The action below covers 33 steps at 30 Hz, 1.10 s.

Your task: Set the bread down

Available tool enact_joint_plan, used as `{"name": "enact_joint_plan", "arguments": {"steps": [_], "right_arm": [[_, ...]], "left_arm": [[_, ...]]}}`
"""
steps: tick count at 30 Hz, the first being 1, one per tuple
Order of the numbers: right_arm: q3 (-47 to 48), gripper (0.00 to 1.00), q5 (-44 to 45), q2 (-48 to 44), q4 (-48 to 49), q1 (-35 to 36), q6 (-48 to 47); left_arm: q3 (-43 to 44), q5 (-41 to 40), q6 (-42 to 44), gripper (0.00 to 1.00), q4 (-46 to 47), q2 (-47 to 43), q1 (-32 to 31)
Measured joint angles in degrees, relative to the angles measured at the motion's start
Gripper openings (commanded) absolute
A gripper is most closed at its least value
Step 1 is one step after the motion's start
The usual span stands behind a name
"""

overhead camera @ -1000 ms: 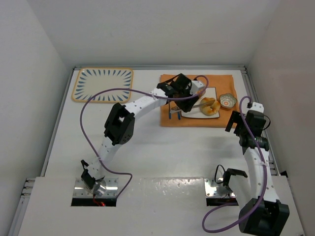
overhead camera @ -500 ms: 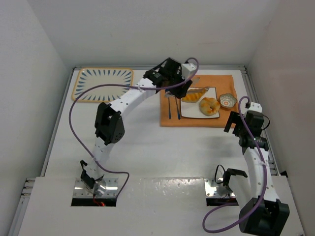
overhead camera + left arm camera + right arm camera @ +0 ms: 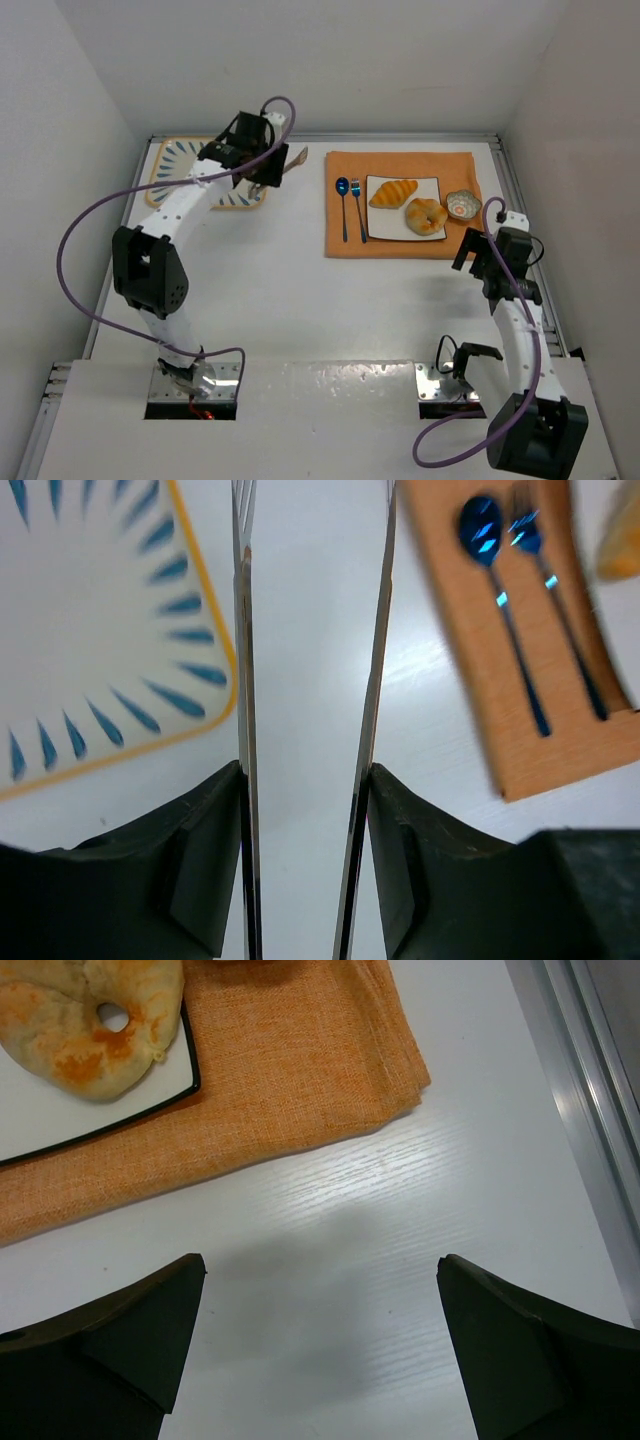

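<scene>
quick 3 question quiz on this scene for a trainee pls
1. True or false: the croissant and the bun both lie on the white plate.
2. What lies on the orange cloth just left of the plate? A: a spoon and a fork. B: a knife. C: a cup.
3. Fill in: the left gripper is holding metal ____.
Key: 1 true; 2 A; 3 tongs.

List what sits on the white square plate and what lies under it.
On the plate: a croissant and a round bun. Under it: the orange cloth; whatever the plate covers cannot be seen.
</scene>
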Motion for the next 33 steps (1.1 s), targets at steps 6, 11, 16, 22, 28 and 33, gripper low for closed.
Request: {"name": "enact_joint_plan", "arguments": {"steps": [6, 11, 16, 22, 28, 33], "right_arm": [[-0.15, 1.0, 0.9, 0.02, 0.15, 0.0, 1.33], [-0.2, 1.0, 2.97, -3.1, -1.18, 0.0, 1.62], [-0.2, 1.0, 4.11, -7.06, -3.63, 0.0, 2.4], [-0.2, 1.0, 3.93, -7.85, -7.87, 0.0, 2.4], [-0.22, 1.0, 0.87, -8.37, -12.22, 0.0, 3.02], [-0.22, 1.0, -0.57, -9.9, -16.02, 0.04, 3.45]], "left_arm": [[-13.27, -3.76, -3.13, 0.54, 1.64, 2.1, -0.83], [-15.54, -5.35, -5.49, 0.55, 6.01, 4.42, -1.16], [-19.63, -6.14, -7.26, 0.62, 11.76, 4.68, -1.31], [-26.32, -6.05, -9.14, 0.69, 14.45, 7.61, -2.78], [-27.02, -5.66, -10.19, 0.76, 15.76, 9.27, -4.31], [-26.69, -5.18, -10.32, 0.82, 15.65, 9.27, -4.85]]}}
